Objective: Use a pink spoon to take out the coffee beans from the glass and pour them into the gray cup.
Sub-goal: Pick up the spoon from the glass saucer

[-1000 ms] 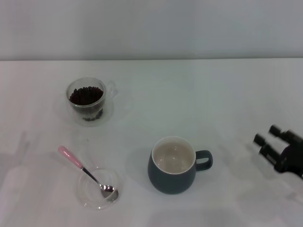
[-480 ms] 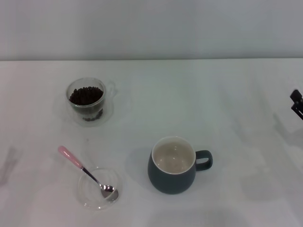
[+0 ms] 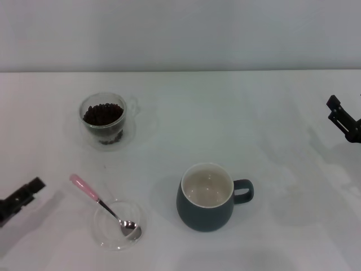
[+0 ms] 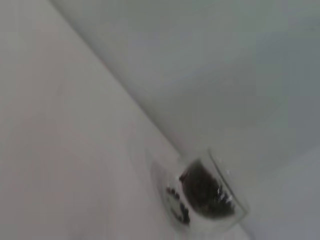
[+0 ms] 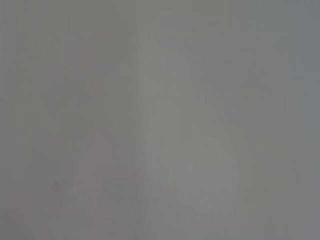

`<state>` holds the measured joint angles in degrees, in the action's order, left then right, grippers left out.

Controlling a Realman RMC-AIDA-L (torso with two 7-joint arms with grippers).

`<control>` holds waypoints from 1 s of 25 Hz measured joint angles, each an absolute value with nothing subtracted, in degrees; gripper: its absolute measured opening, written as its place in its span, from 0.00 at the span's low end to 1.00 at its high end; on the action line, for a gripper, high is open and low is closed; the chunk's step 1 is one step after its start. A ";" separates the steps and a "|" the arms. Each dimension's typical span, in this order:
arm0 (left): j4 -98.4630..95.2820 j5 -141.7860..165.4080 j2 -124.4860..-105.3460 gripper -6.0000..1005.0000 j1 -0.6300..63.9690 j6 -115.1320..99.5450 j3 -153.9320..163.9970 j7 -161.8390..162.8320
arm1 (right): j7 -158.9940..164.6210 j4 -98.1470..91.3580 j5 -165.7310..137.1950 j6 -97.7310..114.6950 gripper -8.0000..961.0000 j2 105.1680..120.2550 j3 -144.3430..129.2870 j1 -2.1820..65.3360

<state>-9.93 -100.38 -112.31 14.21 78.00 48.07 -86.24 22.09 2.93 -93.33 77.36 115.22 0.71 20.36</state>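
At eight o'clock, my left pincer [image 3: 21,199], empty, open or closed unclear, has just entered beside the untouched pink spoon [image 3: 105,208]; scooping hasn't begun.

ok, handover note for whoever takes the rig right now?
Left claw: low at the table's left edge, short of the pink spoon, holding nothing.
Right claw: far right edge, away from everything.
Spoon lies with its bowl in the shallow clear dish, untouched.
Coffee beans all in the glass.
Gray cup empty.
Done: nothing.
Left: grasp spoon, scoop, pour.
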 joint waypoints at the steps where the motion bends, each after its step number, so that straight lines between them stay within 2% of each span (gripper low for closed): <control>1: -9.97 -99.25 -112.29 0.83 14.94 77.60 48.05 -85.71 | 22.08 2.95 -93.33 77.33 0.90 115.22 0.73 20.33; 15: -10.86 -89.96 -112.16 0.82 21.32 74.21 48.03 -78.56 | 22.06 3.51 -92.86 76.36 0.90 115.23 0.88 20.43; 25: -10.99 -87.80 -112.39 0.68 23.95 72.79 48.08 -77.50 | 22.06 3.40 -92.81 76.28 0.90 115.23 0.88 20.57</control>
<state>-10.99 -87.80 -112.39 23.95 72.79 48.08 -77.50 22.06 3.40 -92.81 76.28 115.23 0.88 20.57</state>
